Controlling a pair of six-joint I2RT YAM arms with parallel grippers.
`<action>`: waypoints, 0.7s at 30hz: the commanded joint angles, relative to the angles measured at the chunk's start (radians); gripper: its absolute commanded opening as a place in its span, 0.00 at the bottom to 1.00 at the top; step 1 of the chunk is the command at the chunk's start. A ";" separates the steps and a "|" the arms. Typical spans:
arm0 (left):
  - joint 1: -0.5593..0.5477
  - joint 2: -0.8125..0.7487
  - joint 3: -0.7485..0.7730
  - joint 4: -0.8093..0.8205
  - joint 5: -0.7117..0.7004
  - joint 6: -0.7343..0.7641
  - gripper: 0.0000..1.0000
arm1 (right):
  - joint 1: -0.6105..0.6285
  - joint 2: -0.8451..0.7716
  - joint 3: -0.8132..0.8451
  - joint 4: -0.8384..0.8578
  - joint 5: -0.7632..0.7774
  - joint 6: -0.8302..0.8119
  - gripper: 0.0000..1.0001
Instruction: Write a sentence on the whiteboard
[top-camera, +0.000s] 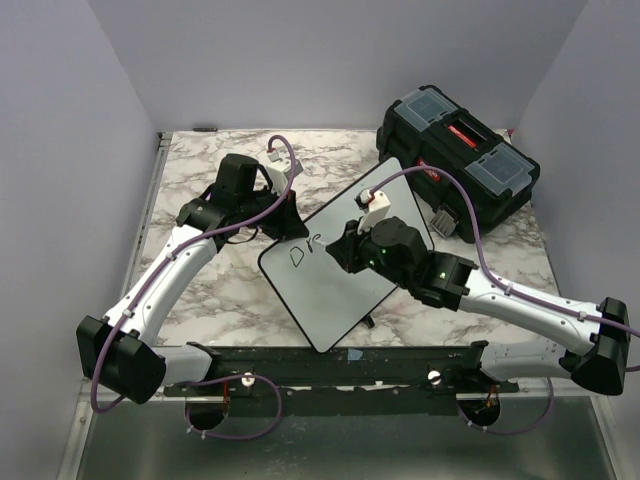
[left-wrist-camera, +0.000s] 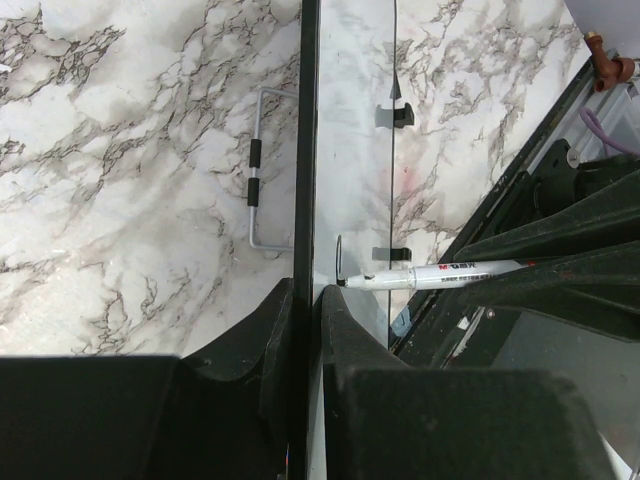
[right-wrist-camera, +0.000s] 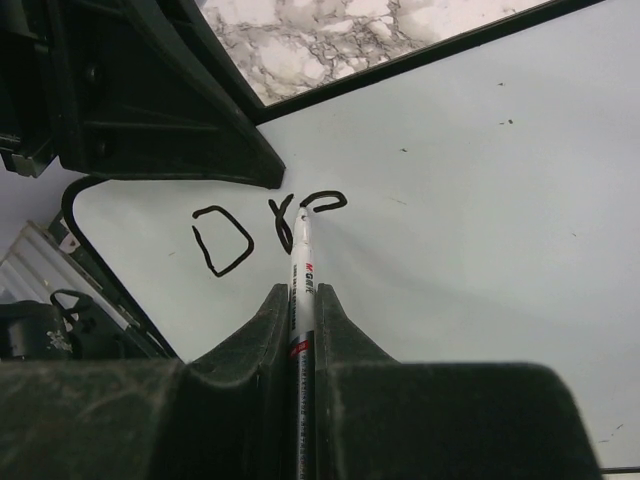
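The whiteboard (top-camera: 345, 290) lies tilted on the marble table, with its far corner toward the toolbox. My left gripper (top-camera: 280, 222) is shut on its upper left rim; the left wrist view shows the fingers (left-wrist-camera: 345, 320) clamped either side of the black rim (left-wrist-camera: 308, 150). My right gripper (top-camera: 345, 250) is shut on a white marker (right-wrist-camera: 302, 262), whose tip touches the board (right-wrist-camera: 480, 200). Of the sentence (right-wrist-camera: 270, 225), only "Dr" and a curved stroke just past it are on the board. The marker also shows in the left wrist view (left-wrist-camera: 440, 273).
A black toolbox (top-camera: 458, 160) with clear lid compartments stands at the back right, touching the board's far corner. A bent wire bracket (left-wrist-camera: 255, 170) behind the board is its stand. Grey walls enclose the table.
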 joint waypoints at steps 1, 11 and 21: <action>0.002 -0.023 0.022 0.075 -0.069 0.055 0.00 | -0.004 -0.001 -0.042 -0.013 -0.021 0.011 0.01; 0.002 -0.022 0.026 0.072 -0.068 0.057 0.00 | -0.005 -0.036 -0.078 -0.057 0.033 0.022 0.01; 0.002 -0.023 0.026 0.071 -0.068 0.057 0.00 | -0.004 -0.058 0.017 -0.109 0.185 -0.071 0.01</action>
